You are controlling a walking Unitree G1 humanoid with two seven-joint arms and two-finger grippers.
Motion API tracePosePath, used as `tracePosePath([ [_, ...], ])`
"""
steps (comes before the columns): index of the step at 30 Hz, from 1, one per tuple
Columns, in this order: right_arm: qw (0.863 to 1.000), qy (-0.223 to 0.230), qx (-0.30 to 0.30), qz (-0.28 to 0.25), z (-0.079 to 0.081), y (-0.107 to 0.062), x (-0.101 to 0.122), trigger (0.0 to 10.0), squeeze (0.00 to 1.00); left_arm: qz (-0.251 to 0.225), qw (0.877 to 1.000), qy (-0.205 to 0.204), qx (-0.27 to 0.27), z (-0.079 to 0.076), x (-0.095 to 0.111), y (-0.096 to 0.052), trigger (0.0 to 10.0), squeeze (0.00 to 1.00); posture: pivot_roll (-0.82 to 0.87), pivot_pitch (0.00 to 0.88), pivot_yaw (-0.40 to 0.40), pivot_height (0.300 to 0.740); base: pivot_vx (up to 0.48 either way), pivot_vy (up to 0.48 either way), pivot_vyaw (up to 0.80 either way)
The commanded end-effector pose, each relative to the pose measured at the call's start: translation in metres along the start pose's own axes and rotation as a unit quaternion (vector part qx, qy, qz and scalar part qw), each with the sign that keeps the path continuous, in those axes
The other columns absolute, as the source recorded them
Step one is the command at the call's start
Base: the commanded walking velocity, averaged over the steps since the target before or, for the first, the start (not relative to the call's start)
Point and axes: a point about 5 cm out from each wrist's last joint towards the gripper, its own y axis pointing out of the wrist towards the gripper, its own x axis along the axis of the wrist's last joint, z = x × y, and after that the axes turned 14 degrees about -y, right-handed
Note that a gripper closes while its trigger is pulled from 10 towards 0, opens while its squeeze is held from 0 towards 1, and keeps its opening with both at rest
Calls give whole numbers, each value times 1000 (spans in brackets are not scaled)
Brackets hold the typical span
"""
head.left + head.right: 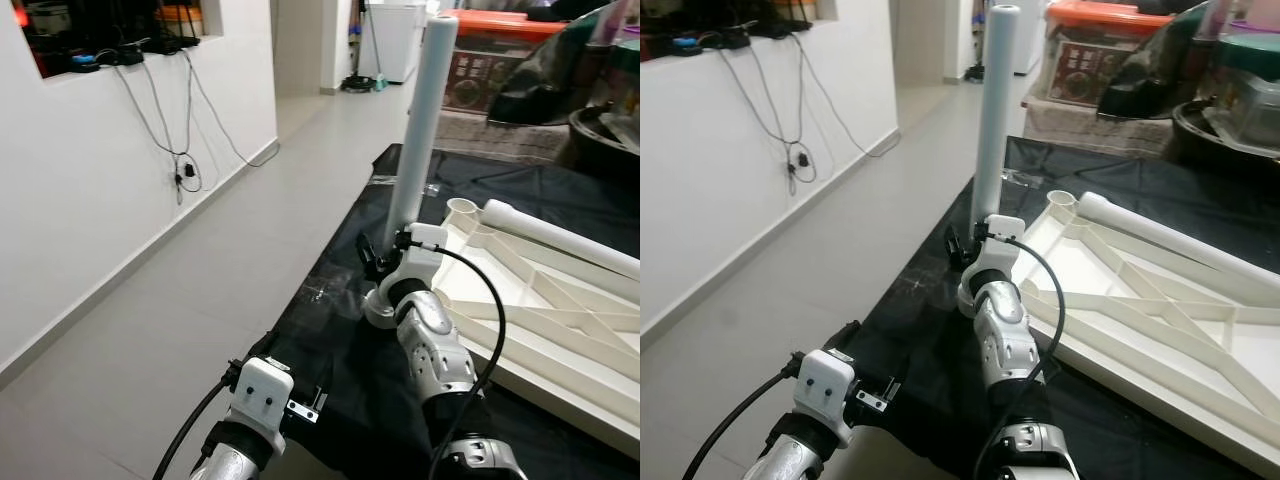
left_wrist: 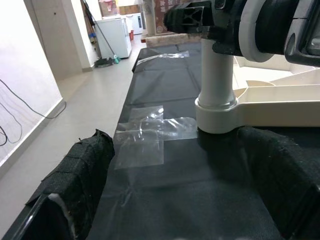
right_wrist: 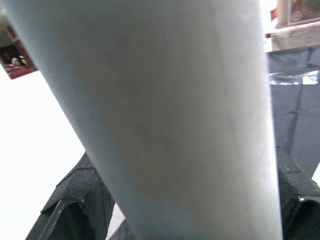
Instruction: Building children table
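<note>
Left eye view: right gripper (image 1: 392,262) is clamping the upright white leg (image 1: 420,130) standing in the tabletop's (image 1: 560,320) corner socket; left gripper (image 2: 165,200) is hanging apart nearby.

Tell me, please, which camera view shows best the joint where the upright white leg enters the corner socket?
The left wrist view: the leg stands in the socket there, close and unobstructed. Both eye views hide it behind the right gripper; the right wrist view shows the tube alone.
</note>
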Motion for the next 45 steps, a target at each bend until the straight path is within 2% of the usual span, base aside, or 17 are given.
tracePosePath([
  [1, 992, 21, 125, 0, 12, 6, 4, 10000, 0, 9, 1000, -2, 5, 1, -3, 0, 10000, 0, 81, 0, -23, 740, 0, 0, 0],
  [3, 992, 21, 125, 0, 12, 6, 4, 10000, 0, 9, 1000, -2, 5, 1, -3, 0, 10000, 0, 81, 0, -23, 740, 0, 0, 0],
  [6, 948, 29, 317, -4, 13, 1, 16, 10000, 0, 9, 1000, -2, 5, 2, -3, 0, 10000, 0, 82, 0, -21, 740, 0, 0, 0],
  [10, 862, 25, 507, 2, 14, -14, 24, 10000, 0, 9, 1000, -1, 5, 2, -3, 1, 10000, 0, 84, 0, -25, 740, 0, 0, 0],
  [11, 862, 25, 507, 2, 14, -14, 24, 10000, 0, 9, 1000, -1, 5, 2, -3, 1, 10000, 0, 84, 0, -25, 740, 0, 0, 0],
  [12, 819, 33, 572, 14, 17, -18, 24, 10000, 0, 10, 1000, -2, 6, 2, -4, 1, 10000, 0, 88, 0, -30, 740, 0, 0, 0],
  [20, 782, 31, 622, 14, 25, -19, 23, 10000, 0, 10, 1000, -3, 7, 2, -4, 2, 10000, 0, 101, 0, -41, 740, 0, 0, 0],
  [21, 767, 25, 640, 17, 31, -19, 21, 3373, 0, 10, 1000, -3, 8, 2, -4, 2, 10000, 0, 103, 0, -42, 740, 0, 0, 0],
  [22, 767, 25, 640, 17, 31, -19, 21, 3373, 0, 10, 1000, -3, 8, 2, -4, 2, 10000, 0, 103, 0, -42, 740, 0, 0, 0],
  [23, 756, 23, 654, 21, 35, -19, 19, 0, 0, 10, 1000, -3, 8, 1, -4, 2, 10000, 0, 103, 0, -42, 740, 0, 0, 0],
  [28, 746, 17, 665, 31, 38, -24, 12, 0, 0, 11, 1000, -3, 7, 1, -4, 2, 10000, 0, 99, 0, -39, 740, 0, 0, 0],
  [34, 815, -24, 579, 26, 37, -18, -1, 0, 0, 12, 1000, -4, 7, 1, -5, 1, 10000, 0, 99, 0, -39, 740, 0, 0, 0],
  [36, 926, -62, 372, 30, 28, 5, -6, 0, 0, 12, 1000, -4, 8, 1, -5, 1, 10000, 0, 91, 0, -33, 740, 0, 0, 0],
  [37, 952, -71, 296, 39, 20, 11, -7, 0, 0, 12, 1000, -4, 8, 1, -5, 1, 10000, 0, 91, 0, -33, 740, 0, 0, 0],
  [41, 972, -91, 212, 50, 10, 15, -8, 0, 0, 13, 1000, -4, 8, 1, -5, 0, 10000, 0, 91, 0, -33, 740, 0, 0, 0],
  [43, 988, -139, -16, 59, -26, 12, -5, 0, 0, 13, 1000, -5, 8, 1, -5, 0, 10000, 0, 82, 0, -27, 740, 0, 0, 0],
  [45, 988, -139, -16, 59, -26, 12, -5, 0, 0, 13, 1000, -5, 8, 1, -5, 0, 10000, 0, 82, 0, -27, 740, 0, 0, 0],
])
